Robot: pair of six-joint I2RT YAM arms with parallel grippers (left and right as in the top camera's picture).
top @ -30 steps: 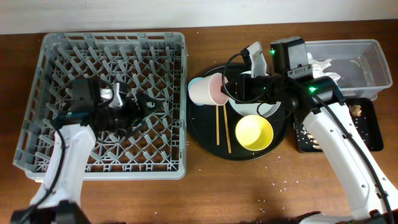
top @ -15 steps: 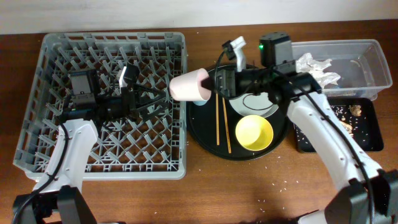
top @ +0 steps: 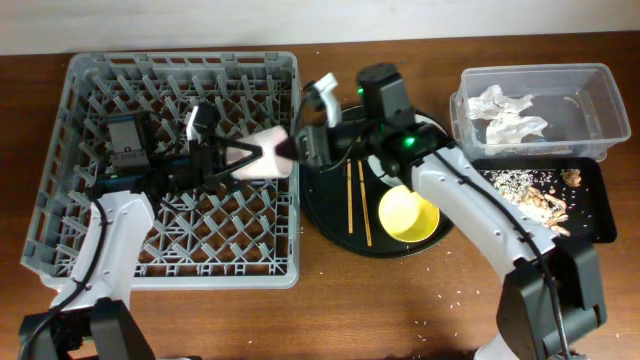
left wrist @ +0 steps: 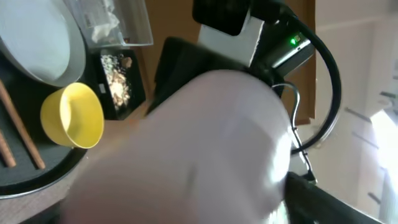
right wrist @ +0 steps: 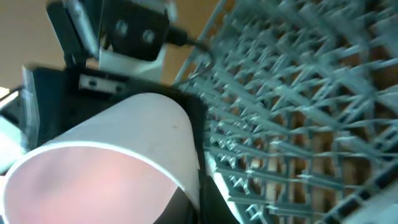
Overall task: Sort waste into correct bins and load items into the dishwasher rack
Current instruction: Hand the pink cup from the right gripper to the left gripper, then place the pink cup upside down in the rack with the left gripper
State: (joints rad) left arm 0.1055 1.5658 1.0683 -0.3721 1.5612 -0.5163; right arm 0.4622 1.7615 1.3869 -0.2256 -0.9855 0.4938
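- Overhead shows the pink cup [top: 268,160] lying on its side in the air above the right edge of the dishwasher rack [top: 90,250], between the two grippers
- The right gripper [top: 292,150] is clamped on the cup at its rim end; the right wrist view has the cup's wide rim close to the lens, with rack pegs behind it
- The left gripper [top: 240,157] has its fingers spread wide on either side of the cup's base end; whether they press on it cannot be told, as the cup fills the left wrist view
- The yellow bowl [top: 408,213] and the two chopsticks [top: 355,205] lie on the round black tray [top: 330,225], the chopsticks side by side just left of the bowl
- The white plate [left wrist: 34,43] shows in the left wrist view, near the bowl
- Tissues [top: 505,110] lie in the clear tub [top: 600,110]; food scraps [top: 530,195] lie in the black tray [top: 595,220] in front of it
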